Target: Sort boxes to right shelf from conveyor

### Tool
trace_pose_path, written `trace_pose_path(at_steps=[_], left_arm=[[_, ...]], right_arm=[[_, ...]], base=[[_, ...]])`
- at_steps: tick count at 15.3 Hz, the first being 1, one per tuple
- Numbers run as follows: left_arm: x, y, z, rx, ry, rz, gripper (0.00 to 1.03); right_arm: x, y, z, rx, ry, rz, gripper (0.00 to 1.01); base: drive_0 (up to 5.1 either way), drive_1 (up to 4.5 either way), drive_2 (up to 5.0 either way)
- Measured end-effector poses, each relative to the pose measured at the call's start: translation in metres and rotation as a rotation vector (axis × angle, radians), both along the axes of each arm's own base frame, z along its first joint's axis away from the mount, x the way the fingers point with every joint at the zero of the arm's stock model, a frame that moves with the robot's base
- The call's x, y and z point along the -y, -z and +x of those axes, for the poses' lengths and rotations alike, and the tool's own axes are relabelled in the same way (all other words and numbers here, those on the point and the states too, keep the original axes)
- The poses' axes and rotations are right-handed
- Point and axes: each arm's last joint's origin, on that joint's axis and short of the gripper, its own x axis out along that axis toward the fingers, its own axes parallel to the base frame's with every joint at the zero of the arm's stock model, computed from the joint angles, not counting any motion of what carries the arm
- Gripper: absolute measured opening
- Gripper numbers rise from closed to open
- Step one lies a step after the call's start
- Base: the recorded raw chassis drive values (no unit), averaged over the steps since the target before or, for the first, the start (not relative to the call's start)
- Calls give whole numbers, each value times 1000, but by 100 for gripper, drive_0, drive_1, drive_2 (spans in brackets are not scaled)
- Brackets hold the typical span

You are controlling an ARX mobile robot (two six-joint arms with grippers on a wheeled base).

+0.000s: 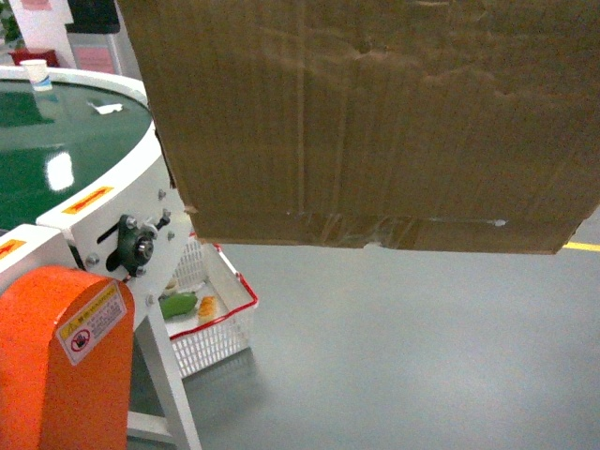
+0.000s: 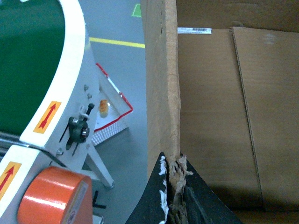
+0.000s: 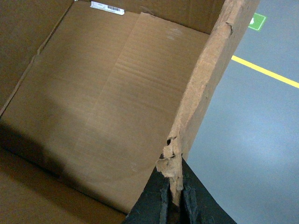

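Observation:
A large brown cardboard box hangs in the air and fills the upper head view, its taped bottom edge nearly level. My left gripper is shut on the box's torn left wall. My right gripper is shut on the ragged right wall. Both wrist views look into the empty box interior. The dark-green conveyor with its cream-white rim lies at the left, beside the box. The right shelf is out of view. Neither gripper shows in the head view.
An orange motor cover and the conveyor's white leg stand at lower left. A white basket with a red rim sits on the grey floor under the conveyor edge. A paper cup rests on the belt. A yellow floor line runs at right.

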Motion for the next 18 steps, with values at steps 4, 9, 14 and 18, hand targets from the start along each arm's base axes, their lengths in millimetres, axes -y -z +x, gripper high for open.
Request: trace_pose_path(at_steps=[4, 9, 14, 18], left_arm=[[0, 0, 1, 4, 0, -2, 2], [0, 0, 1, 4, -2, -2, 2], [-1, -2, 0, 16, -2, -7, 2], [-1, -1, 1, 6, -4, -3, 2]], right_arm=[[0, -1, 1, 8, 1, 1, 2], [0, 0, 0, 7, -1, 1, 2], [0, -2, 1, 17, -1, 2, 2], [-1, -1, 0, 7, -7, 4, 2]], base=[[-136, -136, -136], [-136, -136, -136], [-136, -136, -136], [-136, -136, -136]])
